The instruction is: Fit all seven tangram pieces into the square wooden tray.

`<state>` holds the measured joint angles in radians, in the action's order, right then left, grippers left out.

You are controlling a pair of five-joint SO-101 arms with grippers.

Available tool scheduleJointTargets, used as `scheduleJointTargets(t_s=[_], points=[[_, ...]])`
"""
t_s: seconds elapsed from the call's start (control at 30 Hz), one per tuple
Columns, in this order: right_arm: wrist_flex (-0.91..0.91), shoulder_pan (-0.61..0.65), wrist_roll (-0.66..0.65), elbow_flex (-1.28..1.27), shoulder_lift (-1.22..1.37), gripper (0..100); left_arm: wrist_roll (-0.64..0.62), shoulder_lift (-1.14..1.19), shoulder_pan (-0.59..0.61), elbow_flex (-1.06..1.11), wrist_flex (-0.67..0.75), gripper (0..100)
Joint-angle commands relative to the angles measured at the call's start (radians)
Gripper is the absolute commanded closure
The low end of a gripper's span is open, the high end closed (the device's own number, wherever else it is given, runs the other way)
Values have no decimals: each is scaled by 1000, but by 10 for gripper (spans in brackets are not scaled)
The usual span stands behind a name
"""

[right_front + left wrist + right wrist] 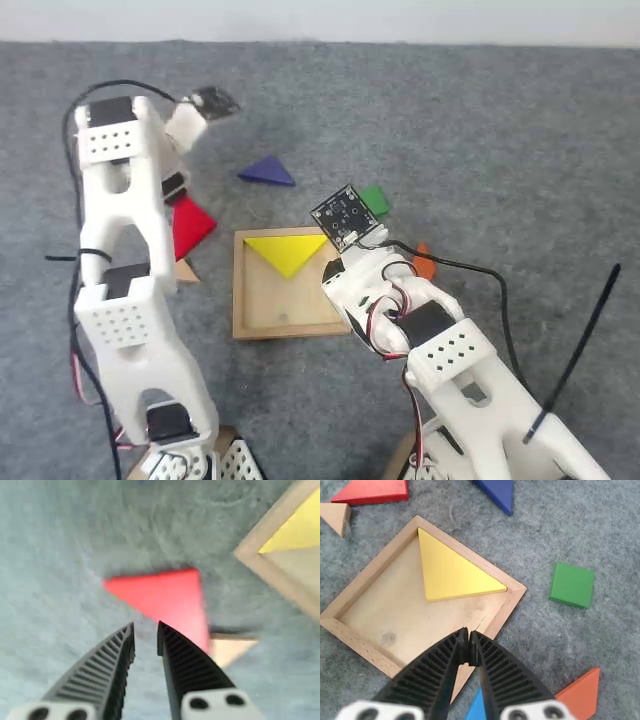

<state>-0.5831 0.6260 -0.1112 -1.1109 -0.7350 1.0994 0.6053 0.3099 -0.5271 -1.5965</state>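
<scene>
Left gripper (145, 630) is hovering with its jaws only narrowly apart, so it's probably risking shoving the red triangle (167, 600) along the grey mat (60, 555) instead of straddling it. The triangle is lying right in front of that pincer, near the wooden tray (260, 567). Right gripper (469, 636) is sitting pinched together on nothing over the tray's rim.

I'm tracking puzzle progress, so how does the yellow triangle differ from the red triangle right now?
The yellow triangle lies inside the wooden tray, against its rim; the red triangle lies outside it on the grey carpet. The shut right claw is over the tray near the yellow triangle; the slightly open left claw is by the red triangle. Both are large flat triangles.
</scene>
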Motion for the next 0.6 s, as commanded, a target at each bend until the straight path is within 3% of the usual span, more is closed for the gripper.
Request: scheduleJointTargets(t_s=[0.0,0.07,0.17,0.4,0.57], points=[[19,10,6,5,-36,990,384,-43,-6,-42,80,902],[19,7,5,5,-36,990,474,-34,-14,-42,51,829],[19,7,5,5,-36,990,491,-8,-29,-39,35,712],[19,7,5,6,-38,990,476,153,-44,-44,216,724],[19,7,5,6,-38,990,520,209,-28,-81,226,724]])
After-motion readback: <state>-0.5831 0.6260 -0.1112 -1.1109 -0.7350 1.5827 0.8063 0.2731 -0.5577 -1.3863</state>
